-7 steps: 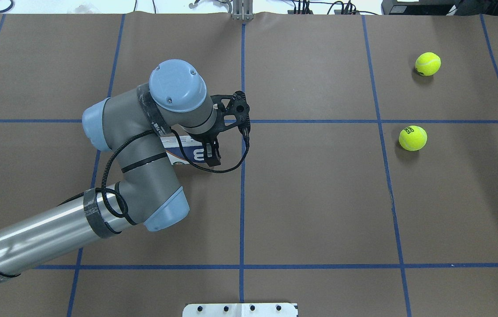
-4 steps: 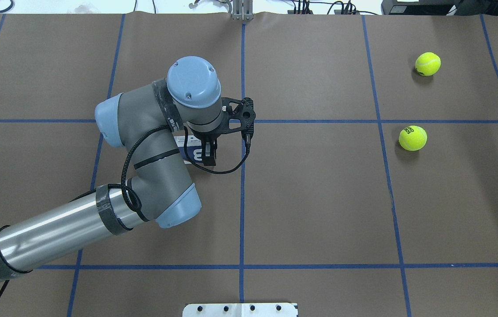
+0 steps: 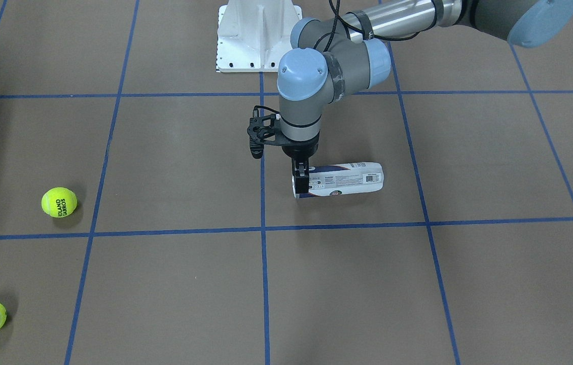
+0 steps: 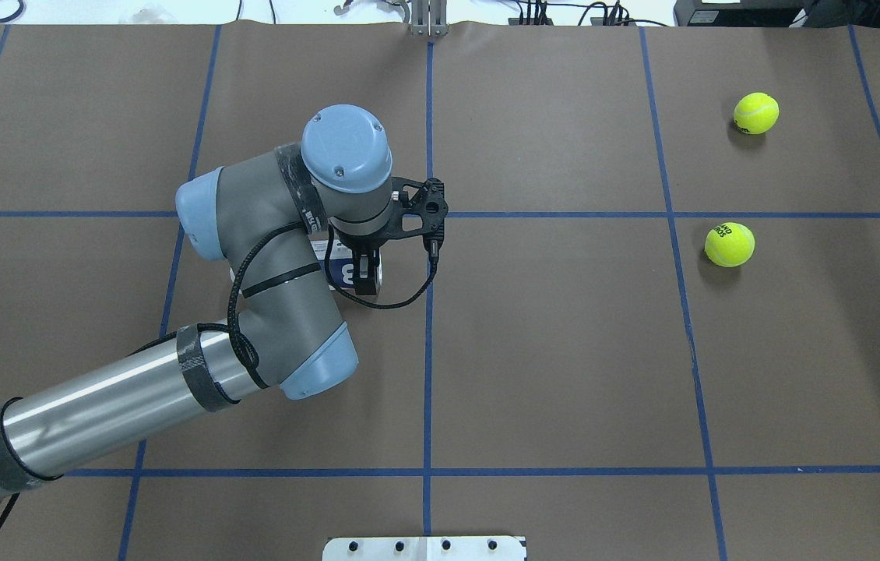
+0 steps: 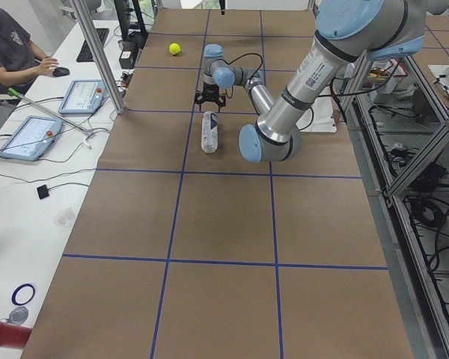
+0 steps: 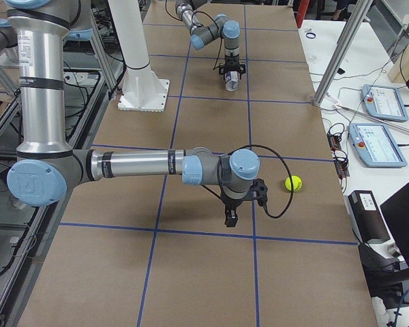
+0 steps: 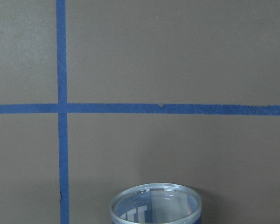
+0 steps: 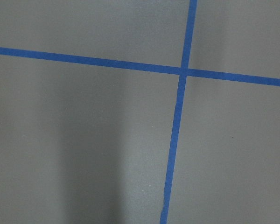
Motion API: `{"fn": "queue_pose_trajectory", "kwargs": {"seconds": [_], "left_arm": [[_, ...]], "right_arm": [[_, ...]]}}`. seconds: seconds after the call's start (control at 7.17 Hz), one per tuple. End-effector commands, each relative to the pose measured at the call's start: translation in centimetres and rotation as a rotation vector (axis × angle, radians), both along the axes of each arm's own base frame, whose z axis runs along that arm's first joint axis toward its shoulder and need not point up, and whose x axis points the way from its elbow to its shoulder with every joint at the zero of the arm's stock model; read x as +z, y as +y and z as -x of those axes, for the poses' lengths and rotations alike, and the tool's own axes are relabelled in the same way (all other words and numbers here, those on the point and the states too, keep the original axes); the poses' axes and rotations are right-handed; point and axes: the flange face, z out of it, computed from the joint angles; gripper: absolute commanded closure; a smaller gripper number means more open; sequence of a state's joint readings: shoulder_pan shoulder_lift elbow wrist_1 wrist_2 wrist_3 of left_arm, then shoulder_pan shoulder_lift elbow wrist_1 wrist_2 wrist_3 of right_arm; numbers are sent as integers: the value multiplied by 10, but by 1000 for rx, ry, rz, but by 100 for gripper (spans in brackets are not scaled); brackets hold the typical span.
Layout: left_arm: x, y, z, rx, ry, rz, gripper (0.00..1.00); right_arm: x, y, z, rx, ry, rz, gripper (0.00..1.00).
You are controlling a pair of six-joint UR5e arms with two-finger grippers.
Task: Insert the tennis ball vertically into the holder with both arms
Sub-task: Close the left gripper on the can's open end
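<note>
The holder [image 3: 342, 179], a clear tube with a white and navy label, lies on its side near the table's middle. Its silver rim shows at the bottom of the left wrist view [image 7: 155, 205]. My left gripper [image 3: 300, 177] points straight down at the rim end, fingers apart just above the tube. In the overhead view the gripper [image 4: 364, 273] and wrist hide most of the holder [image 4: 346, 273]. Two tennis balls [image 4: 756, 113] [image 4: 729, 245] lie far right. My right gripper [image 6: 230, 219] hangs near a ball [image 6: 293, 183]; I cannot tell whether it is open or shut.
The white metal base [image 3: 258, 35] stands at the robot's side of the table. Blue tape lines grid the brown table cover [image 4: 564, 351]. An operator [image 5: 15, 52] sits at a side desk with tablets.
My left arm has moved slightly, and its gripper has turned a little and come slightly lower over the holder's rim end. The balls have not moved.
</note>
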State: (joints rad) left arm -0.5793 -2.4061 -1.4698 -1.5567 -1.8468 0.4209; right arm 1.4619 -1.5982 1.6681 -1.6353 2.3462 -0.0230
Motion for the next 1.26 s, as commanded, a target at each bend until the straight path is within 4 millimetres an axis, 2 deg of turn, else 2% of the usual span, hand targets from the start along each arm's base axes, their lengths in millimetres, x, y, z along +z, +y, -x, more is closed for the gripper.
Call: {"fn": "queue_pose_trajectory", "kwargs": {"seconds": [0.0, 0.14, 0.56, 1.12], "left_arm": [[13, -8, -15, -8, 23, -4, 0], [23, -12, -22, -27, 42, 5, 0], [31, -15, -26, -27, 32, 12, 0], [31, -15, -27, -27, 32, 12, 0]], "right_arm": [[0, -1, 0, 0, 1, 1, 1], [0, -1, 1, -2, 1, 1, 1], [1, 0, 1, -2, 1, 4, 1], [0, -1, 1, -3, 1, 1, 1]]}}
